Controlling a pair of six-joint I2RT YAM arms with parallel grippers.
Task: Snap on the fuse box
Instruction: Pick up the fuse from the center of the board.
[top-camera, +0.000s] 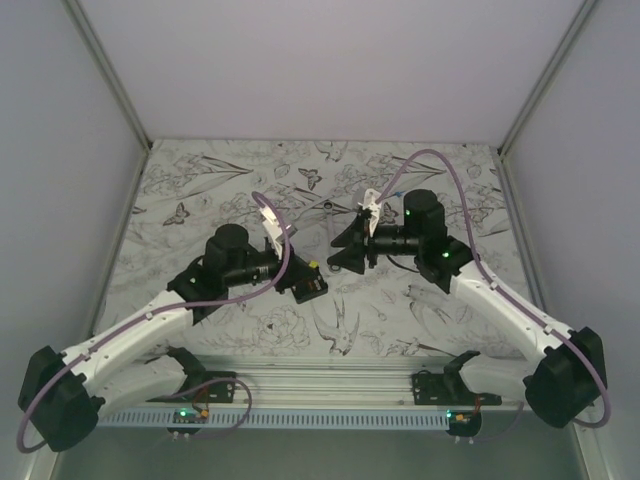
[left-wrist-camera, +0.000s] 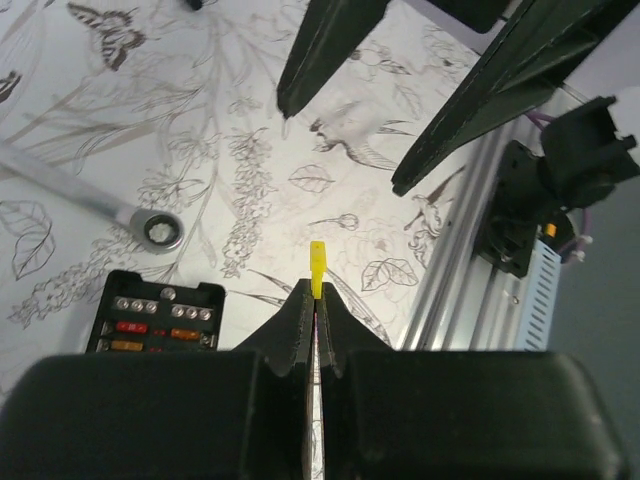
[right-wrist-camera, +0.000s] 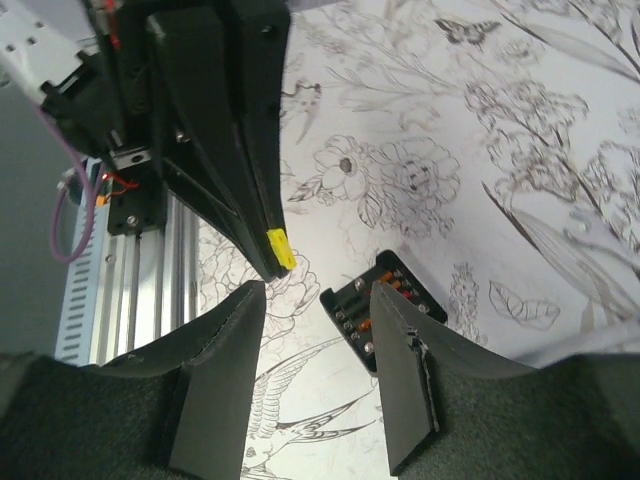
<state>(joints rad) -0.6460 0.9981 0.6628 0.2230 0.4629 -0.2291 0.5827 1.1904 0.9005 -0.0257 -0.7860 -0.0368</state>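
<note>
While the small black rectangular plastic fuse box (left-wrist-camera: 160, 318), its red and orange fuses showing, lay on the flower-printed table (left-wrist-camera: 200, 120) near the ring end of a silver metal wrench (left-wrist-camera: 150, 228), the left gripper (left-wrist-camera: 316, 298) was pinched shut on a small yellow plastic tab (left-wrist-camera: 318, 265). The right gripper (right-wrist-camera: 316, 300) faced it with jaws apart and nothing between them, the box on the table just beyond its fingertips.
</note>
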